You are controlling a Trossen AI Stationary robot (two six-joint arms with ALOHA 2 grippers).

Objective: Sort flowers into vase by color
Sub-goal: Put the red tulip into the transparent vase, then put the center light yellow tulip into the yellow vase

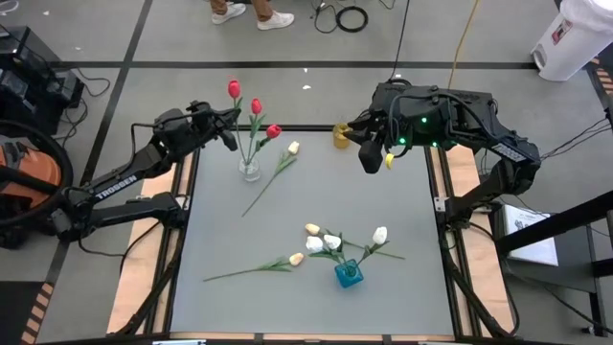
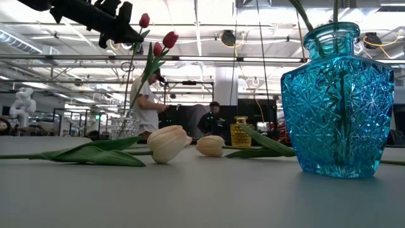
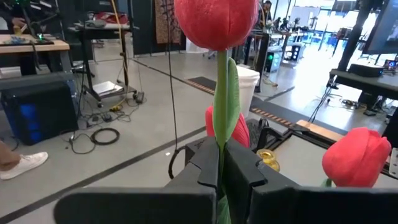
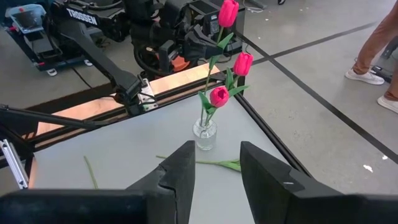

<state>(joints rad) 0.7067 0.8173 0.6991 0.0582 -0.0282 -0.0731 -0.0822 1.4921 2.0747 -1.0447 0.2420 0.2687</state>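
Observation:
My left gripper [image 1: 230, 129] is shut on the stem of a red tulip [image 1: 234, 89] above the clear glass vase [image 1: 249, 171] at the far left. Two more red tulips [image 1: 256, 105] [image 1: 273, 130] stand in that vase. In the right wrist view all three stems run down into the vase [image 4: 205, 134]. My right gripper [image 1: 372, 155] is open and empty, above the table's far right by the yellow vase [image 1: 342, 134]. A blue vase [image 1: 349, 274] near the front holds white tulips [image 1: 331, 241]. Cream tulips lie flat on the table [image 1: 293, 147] [image 1: 297, 259] [image 1: 313, 229]. My left gripper pinches the red tulip's green stem [image 3: 220, 152] between its two fingers [image 3: 210, 168], a little below the head [image 3: 214, 22]. The fingers come level from the table's left and lie across the stem. The tulip stands upright, its lower stem reaching down into the clear vase [image 4: 205, 134].
The blue vase [image 2: 338, 95] stands close to the low camera, with cream tulip heads [image 2: 168, 143] [image 2: 210, 145] lying behind it. People stand in the room beyond the table [image 2: 147, 101]. The grey table's middle [image 1: 326, 196] has cream tulips on it between the vases.

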